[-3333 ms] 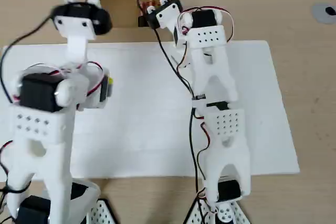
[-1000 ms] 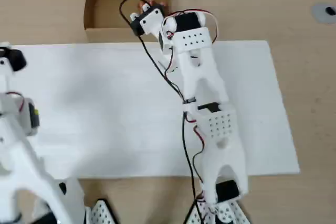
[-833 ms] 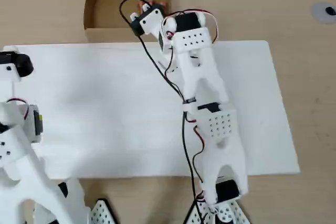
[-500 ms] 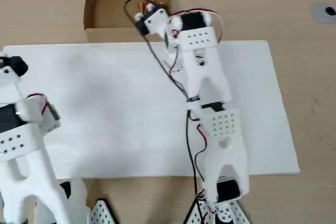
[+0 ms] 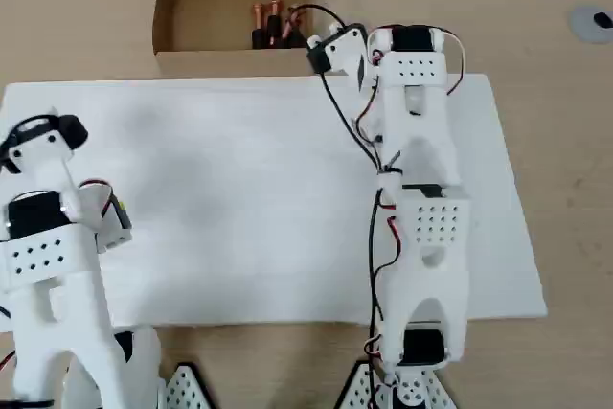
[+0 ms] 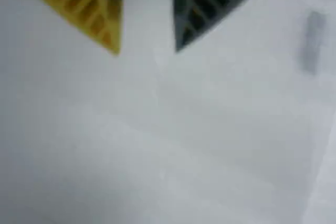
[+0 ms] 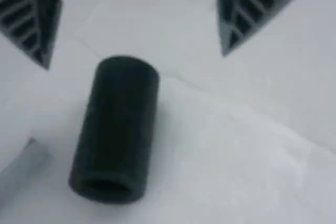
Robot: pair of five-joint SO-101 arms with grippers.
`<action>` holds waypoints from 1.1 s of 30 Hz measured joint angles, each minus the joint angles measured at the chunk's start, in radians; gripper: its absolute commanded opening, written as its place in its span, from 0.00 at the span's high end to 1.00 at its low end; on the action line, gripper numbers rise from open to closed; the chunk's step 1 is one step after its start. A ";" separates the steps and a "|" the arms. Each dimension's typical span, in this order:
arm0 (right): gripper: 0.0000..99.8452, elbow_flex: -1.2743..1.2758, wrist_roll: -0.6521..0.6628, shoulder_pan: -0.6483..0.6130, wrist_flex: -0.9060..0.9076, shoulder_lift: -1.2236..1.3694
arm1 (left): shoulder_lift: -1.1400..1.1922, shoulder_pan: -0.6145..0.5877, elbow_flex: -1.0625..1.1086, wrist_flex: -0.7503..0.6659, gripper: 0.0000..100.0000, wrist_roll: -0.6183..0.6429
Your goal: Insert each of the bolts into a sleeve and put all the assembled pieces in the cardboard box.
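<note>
Right gripper [image 7: 135, 51] hangs open just off the box's [image 5: 220, 64] near right corner. Its fingers are spread wide over a black sleeve [image 7: 115, 129] lying on its side on the white sheet [image 5: 249, 198], with a grey strip [image 7: 21, 174] near the sleeve's open end. Left gripper [image 6: 146, 50] is open too, over the sheet well away from the box, which holds copper-and-black assembled pieces [image 5: 268, 24].

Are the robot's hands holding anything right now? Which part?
No, nothing. Both the left hand and the right hand are open and empty; the black sleeve lies loose on the white sheet.
</note>
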 measured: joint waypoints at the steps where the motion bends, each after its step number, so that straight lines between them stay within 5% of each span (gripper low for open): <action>1: 0.75 0.000 0.006 0.002 0.000 0.000 | -0.002 0.000 0.011 -0.009 0.92 -0.002; 20: 0.75 0.000 0.290 0.003 -0.121 0.000 | -0.002 0.005 0.031 -0.029 0.92 -0.009; 33: 0.75 -0.083 0.347 0.009 -0.155 0.146 | -0.002 0.005 0.031 -0.029 0.92 -0.061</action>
